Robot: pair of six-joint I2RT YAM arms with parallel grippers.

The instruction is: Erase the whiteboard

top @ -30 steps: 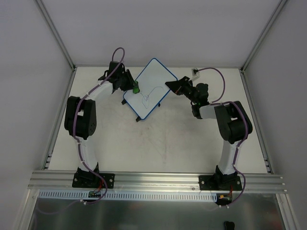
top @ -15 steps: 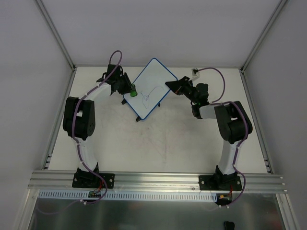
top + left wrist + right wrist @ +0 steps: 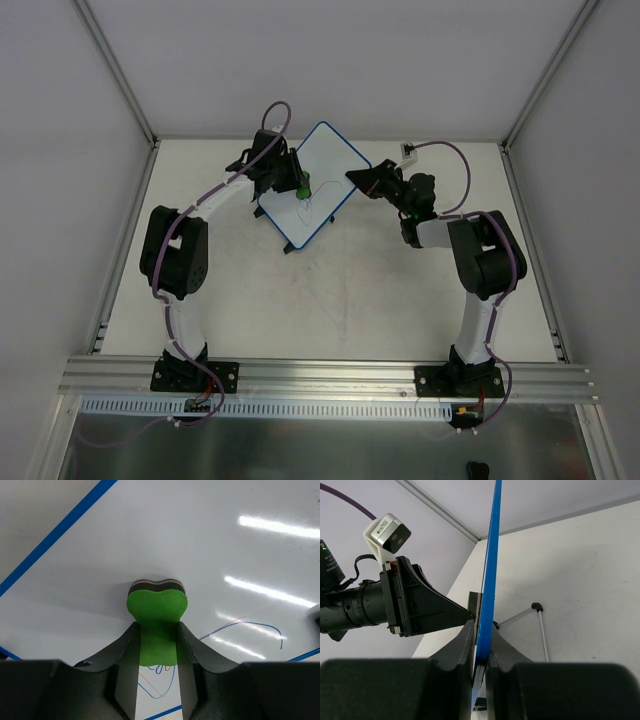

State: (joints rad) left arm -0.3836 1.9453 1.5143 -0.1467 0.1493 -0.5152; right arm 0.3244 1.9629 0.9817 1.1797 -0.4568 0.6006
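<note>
Left wrist cam: my left gripper (image 3: 156, 630) is clamped tight on the green eraser (image 3: 156, 605). Both fingers pinch its narrow waist, and the wider lobed end sticks out in front. The eraser's dark felt layer sits against the white face of the whiteboard (image 3: 210, 545). Thin blue and red pen lines (image 3: 250, 626) lie just right of and below the eraser, some partly hidden behind my fingers. The board's blue rim (image 3: 55, 530) cuts diagonally across the upper left.

Right wrist cam: my right gripper (image 3: 481, 642) is closed on the board's edge w/ one finger on each face, the board seen edge-on and standing near upright. The left gripper's black body is to the left of the board. A thin wire leg (image 3: 536, 606) w/ a black foot reaches down to the table (image 3: 590, 570) beyond.

Top external cam: the board sits propped at an angle at back-centre of the table, between my 2 grippers. Left gripper + eraser are over its left-middle area, and the right gripper is at its right edge.
</note>
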